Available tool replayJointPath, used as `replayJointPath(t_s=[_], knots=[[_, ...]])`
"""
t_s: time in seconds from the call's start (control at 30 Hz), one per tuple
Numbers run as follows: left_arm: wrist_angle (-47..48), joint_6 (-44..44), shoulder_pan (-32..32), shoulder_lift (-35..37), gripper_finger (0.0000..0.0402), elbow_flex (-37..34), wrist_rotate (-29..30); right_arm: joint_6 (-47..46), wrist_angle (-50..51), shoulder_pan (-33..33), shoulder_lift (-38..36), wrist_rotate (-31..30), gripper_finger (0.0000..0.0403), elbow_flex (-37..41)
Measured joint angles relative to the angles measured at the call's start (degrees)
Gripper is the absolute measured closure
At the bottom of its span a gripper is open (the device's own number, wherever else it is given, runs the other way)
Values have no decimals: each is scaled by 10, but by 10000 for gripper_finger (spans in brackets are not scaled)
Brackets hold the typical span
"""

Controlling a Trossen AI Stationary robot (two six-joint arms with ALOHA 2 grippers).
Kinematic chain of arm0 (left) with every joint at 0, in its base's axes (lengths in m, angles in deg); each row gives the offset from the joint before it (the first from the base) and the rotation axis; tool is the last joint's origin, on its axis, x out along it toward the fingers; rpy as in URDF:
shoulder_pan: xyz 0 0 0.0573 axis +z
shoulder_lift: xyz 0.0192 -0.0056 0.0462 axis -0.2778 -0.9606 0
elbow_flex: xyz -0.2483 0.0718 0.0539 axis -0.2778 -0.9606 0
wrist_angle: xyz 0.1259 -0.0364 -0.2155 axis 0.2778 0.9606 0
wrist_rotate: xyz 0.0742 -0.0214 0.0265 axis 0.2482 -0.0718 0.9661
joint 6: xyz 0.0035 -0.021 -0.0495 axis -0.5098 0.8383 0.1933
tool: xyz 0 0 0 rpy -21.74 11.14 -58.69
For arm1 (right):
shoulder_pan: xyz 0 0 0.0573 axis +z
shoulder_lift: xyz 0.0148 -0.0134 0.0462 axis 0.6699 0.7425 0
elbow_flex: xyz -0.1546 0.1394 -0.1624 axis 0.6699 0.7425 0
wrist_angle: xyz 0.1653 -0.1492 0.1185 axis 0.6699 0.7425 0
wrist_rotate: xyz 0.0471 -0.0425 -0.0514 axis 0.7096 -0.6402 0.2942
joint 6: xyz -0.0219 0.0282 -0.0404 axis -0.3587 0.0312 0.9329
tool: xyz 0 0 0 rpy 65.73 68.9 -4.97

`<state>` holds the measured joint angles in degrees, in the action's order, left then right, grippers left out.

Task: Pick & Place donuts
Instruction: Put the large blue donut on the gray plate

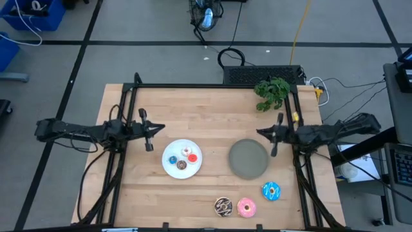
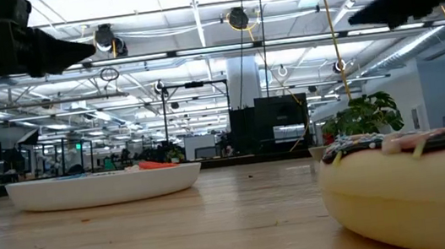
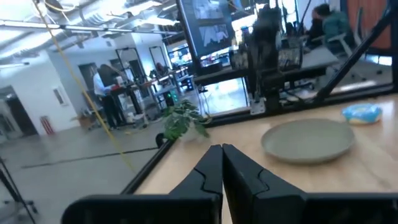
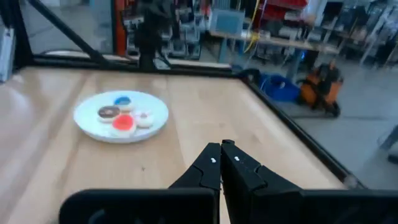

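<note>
High view, table: we see a pale wooden table [image 1: 212, 187] with a black frame along its edges.
White plate: the round white plate [image 1: 182, 158] sits left of centre and carries the four tiny donuts, blue [image 1: 172, 160], white-pink [image 1: 187, 152], red [image 1: 192, 158] and brown [image 1: 181, 165].
Grey plate: the round grey plate [image 1: 248, 158] lies right of centre with nothing on it.
Larger donuts: the chocolate donut with white drizzle [image 1: 223, 206], the pink donut [image 1: 246, 207] and the larger blue donut [image 1: 271, 191] lie on the bare wood near the front edge, the blue one just beside the grey plate.
Left gripper: the left gripper [image 3: 222, 163] hovers above the table's left side, clear of the white plate; in the left wrist view we see its fingers pressed together on nothing.
Right gripper: the right gripper [image 4: 221, 160] hovers at the right side just beside the grey plate; in the right wrist view its fingers also meet, holding nothing.
Plant: a green leafy plant [image 1: 271, 93] stands at the far right corner.
Writing: we can read no brand, label or lettering on any donut, plate or arm.
</note>
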<state>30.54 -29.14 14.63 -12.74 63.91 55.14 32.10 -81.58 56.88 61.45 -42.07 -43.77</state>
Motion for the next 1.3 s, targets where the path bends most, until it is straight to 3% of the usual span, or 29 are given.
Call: replayJointPath(t_s=[0.17,0.4,0.5,0.6,0.73,0.9,1.03,1.2,1.3], knots=[[7,-37,12,-2,398,0,0,-105,214,57,168,-5,403,-215],[21,-30,15,-2,370,0,-1,-322,570,146,439,0,403,-552],[-13,0,14,-2,362,0,-17,-414,702,172,534,52,403,-651],[-59,36,14,-2,361,0,-27,-468,776,199,616,134,403,-701],[-144,50,15,-5,362,0,-21,-504,802,233,666,207,403,-715],[-104,101,14,-8,362,1,-16,-562,787,284,678,175,403,-682],[-42,80,14,-15,362,1,-3,-622,731,322,661,154,403,-614],[-35,101,14,-17,362,1,11,-688,655,333,628,210,403,-506],[-36,76,14,-17,362,1,15,-697,564,333,601,206,403,-447]])
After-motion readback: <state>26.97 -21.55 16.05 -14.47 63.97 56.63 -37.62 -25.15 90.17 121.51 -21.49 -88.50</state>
